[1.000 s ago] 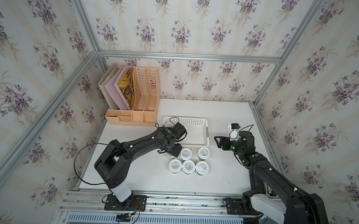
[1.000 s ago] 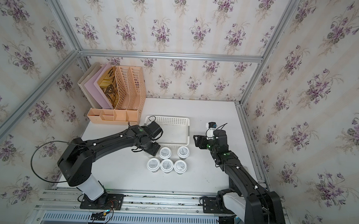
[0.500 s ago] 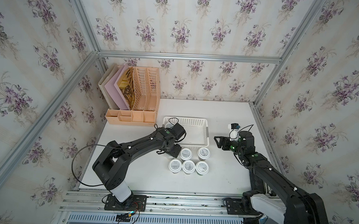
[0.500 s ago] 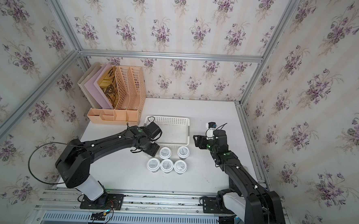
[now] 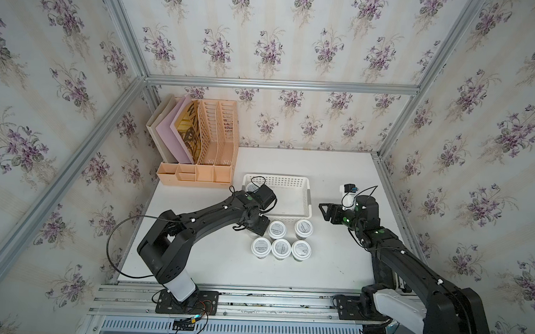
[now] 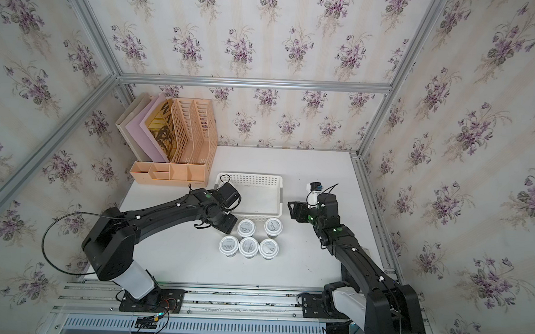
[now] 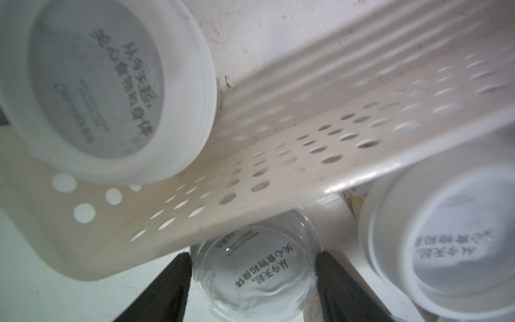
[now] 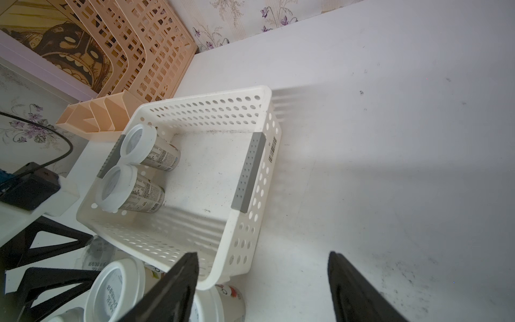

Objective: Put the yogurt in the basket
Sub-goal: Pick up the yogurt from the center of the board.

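Note:
Five white-lidded yogurt cups [image 5: 281, 248] [image 6: 248, 246] stand in two rows on the table, just in front of the white perforated basket [image 5: 290, 179] [image 6: 261, 177]. My left gripper [image 5: 254, 224] [image 7: 253, 255] reaches down at the left end of the back row, and its fingers [image 7: 172, 281] are starting to close on both sides of a further yogurt cup [image 7: 256, 276]. In the basket [image 8: 211, 97], two yogurt cups [image 8: 136, 143] stand at its left end. My right gripper [image 5: 328, 211] [image 8: 263, 254] hovers open beside the basket's right end and holds nothing.
A peach slatted file organizer [image 5: 204, 139] with folders stands at the back left, close to the basket. The white table [image 5: 333, 265] ends at metal rails in front, and papered walls close it in on three sides.
My left gripper's jaws have started to close in on the cup below them, and the arm has barely shifted. The right arm and the other cups have not moved.

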Controlling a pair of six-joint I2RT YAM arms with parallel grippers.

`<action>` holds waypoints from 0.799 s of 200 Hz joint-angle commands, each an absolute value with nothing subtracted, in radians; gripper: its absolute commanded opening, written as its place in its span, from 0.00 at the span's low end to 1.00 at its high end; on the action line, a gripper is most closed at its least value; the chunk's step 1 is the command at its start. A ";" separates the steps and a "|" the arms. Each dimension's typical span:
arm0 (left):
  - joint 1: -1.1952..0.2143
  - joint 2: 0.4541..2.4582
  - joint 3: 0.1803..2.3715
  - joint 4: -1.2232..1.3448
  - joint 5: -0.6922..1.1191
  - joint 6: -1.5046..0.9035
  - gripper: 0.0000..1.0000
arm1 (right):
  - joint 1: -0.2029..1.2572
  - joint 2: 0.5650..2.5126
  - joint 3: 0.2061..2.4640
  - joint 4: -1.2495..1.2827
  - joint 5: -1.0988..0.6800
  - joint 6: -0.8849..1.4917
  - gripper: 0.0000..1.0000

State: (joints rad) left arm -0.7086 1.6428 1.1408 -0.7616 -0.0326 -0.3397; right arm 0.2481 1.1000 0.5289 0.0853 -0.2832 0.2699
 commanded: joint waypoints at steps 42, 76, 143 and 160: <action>-0.709 1.635 1.136 -0.770 -0.038 -0.338 0.72 | 0.250 1.100 0.540 0.102 -0.282 0.269 0.78; -0.709 1.634 1.136 -0.771 -0.038 -0.337 0.71 | 0.250 1.100 0.540 0.102 -0.282 0.269 0.78; -0.709 1.616 1.144 -0.791 -0.043 -0.334 0.69 | 0.250 1.100 0.540 0.101 -0.280 0.268 0.78; -0.708 1.604 1.143 -0.801 -0.047 -0.331 0.68 | 0.250 1.098 0.540 0.101 -0.279 0.268 0.78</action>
State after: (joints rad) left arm -0.7086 1.6192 1.1374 -0.7773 -0.0338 -0.3393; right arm 0.2497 1.1000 0.5289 0.0853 -0.2832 0.2695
